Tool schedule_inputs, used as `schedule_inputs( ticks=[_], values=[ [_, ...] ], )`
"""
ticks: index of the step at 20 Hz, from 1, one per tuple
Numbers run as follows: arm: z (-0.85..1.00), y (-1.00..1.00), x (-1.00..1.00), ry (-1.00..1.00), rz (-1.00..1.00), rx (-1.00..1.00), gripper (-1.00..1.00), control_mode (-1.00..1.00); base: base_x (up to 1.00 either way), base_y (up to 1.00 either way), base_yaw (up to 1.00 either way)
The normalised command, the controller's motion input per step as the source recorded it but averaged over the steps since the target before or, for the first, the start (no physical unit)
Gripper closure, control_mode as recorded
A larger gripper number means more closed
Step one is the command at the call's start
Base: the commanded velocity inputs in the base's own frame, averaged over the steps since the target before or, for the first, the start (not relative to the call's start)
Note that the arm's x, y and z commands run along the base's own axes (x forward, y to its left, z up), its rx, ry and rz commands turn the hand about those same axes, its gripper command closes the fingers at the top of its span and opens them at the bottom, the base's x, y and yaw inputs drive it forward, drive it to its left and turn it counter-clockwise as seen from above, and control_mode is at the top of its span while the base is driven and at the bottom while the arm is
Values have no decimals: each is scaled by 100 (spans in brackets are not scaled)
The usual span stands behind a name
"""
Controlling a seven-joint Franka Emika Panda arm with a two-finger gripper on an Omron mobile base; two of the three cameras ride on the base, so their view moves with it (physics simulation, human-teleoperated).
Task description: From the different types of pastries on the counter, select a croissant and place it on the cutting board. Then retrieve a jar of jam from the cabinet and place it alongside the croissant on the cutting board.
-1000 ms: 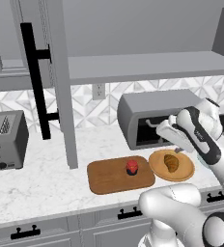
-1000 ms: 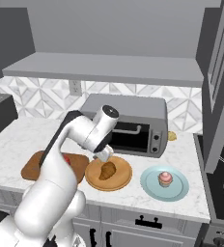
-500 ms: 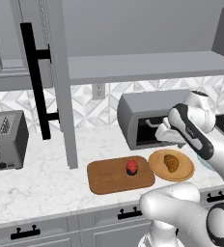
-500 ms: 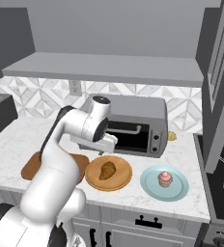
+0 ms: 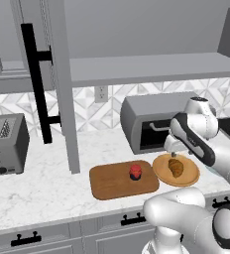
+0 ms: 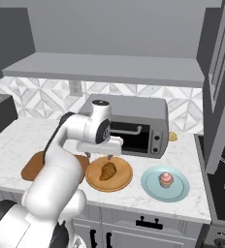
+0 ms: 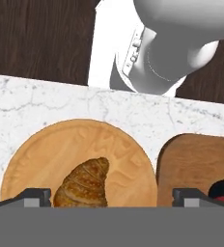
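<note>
We see the croissant lying on the round tan wooden plate, not on the cutting board. The plate sits on the white marble bench, its rim just beside the right end of the board; from the hand camera the two look almost touching, though we cannot tell whether they meet. The jar of jam stands upright on the board, toward the end nearest the plate. Our jaws hang above the plate with nothing between them, spread wide, one tip over the croissant's side of the plate and the other over the board's edge. Behind the plate stands a grey toaster oven. To the right of the plate a cupcake sits on a pale blue plate. The cabinet door stands open above the bench, its black bar handle facing us, and a toaster stands at the far left.
</note>
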Motion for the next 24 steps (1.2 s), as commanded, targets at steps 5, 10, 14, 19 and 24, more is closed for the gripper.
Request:
schedule_inputs(
  ticks=[5, 10, 14, 19, 24],
  values=[
    [-31, -5, 5, -2, 0, -1, -100, -100, 0, 0, 0],
    [-3, -5, 9, -11, 1, -10, -100, -100, 0, 0, 0],
    [-5, 0, 18, 0, 0, 0, -100, -100, 0, 0, 0],
    [-39, -26, 3, 0, 0, 0, -100, -100, 0, 0, 0],
    [-30, -15, 9, 0, 0, 0, -100, -100, 0, 0, 0]
  ],
)
